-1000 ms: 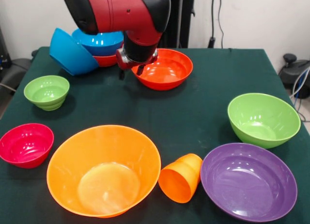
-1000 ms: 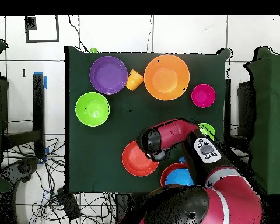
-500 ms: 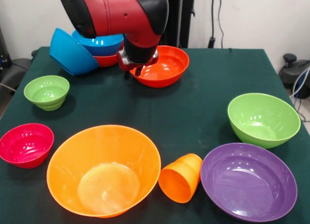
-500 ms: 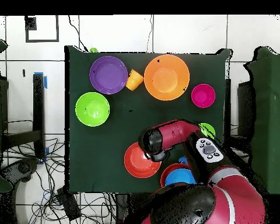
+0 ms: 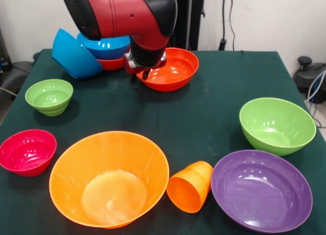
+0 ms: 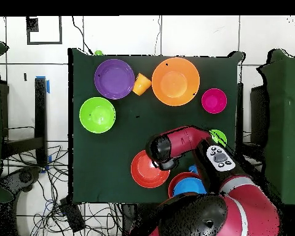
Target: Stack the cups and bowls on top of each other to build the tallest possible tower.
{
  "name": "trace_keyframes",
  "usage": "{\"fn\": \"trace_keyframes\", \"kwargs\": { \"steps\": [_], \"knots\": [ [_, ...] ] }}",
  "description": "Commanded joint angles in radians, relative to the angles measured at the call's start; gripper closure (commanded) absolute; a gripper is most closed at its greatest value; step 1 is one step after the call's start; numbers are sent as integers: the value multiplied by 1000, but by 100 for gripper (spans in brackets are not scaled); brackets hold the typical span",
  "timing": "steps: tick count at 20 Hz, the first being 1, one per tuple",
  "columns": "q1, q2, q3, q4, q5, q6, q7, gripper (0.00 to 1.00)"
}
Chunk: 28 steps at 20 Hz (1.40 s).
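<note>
1. Gripper (image 5: 146,72) sits at the red-orange bowl's (image 5: 173,69) near rim; whether its fingers pinch that rim I cannot tell.
2. That bowl sits tilted beside the blue-on-red stack (image 5: 105,51), probably headed there.
3. Cup (image 5: 191,185) lies tipped on the tabletop (image 5: 204,118), untouched.

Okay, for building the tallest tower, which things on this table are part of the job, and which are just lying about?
Part of the job:
red-orange bowl at the claw
blue bowl nested in another red-orange bowl
tilted blue bowl
small green bowl
magenta bowl
large orange bowl
orange cup, on its side
large green bowl
purple bowl

Just lying about:
cables on the floor
</note>
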Motion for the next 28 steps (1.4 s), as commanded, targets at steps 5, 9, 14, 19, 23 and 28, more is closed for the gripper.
{"fn": "trace_keyframes", "kwargs": {
  "steps": [5,9,14,19,23,28],
  "knots": [
    [10,41,53,-57,-21,-57,-90,100],
    [13,17,55,-70,16,5,-98,100],
    [-24,-9,87,-93,80,99,-175,100],
    [-99,-64,123,-89,131,221,-314,100],
    [-146,-82,154,-100,132,294,-380,100],
    [-190,-92,192,-105,125,355,-403,100]
  ]
}}
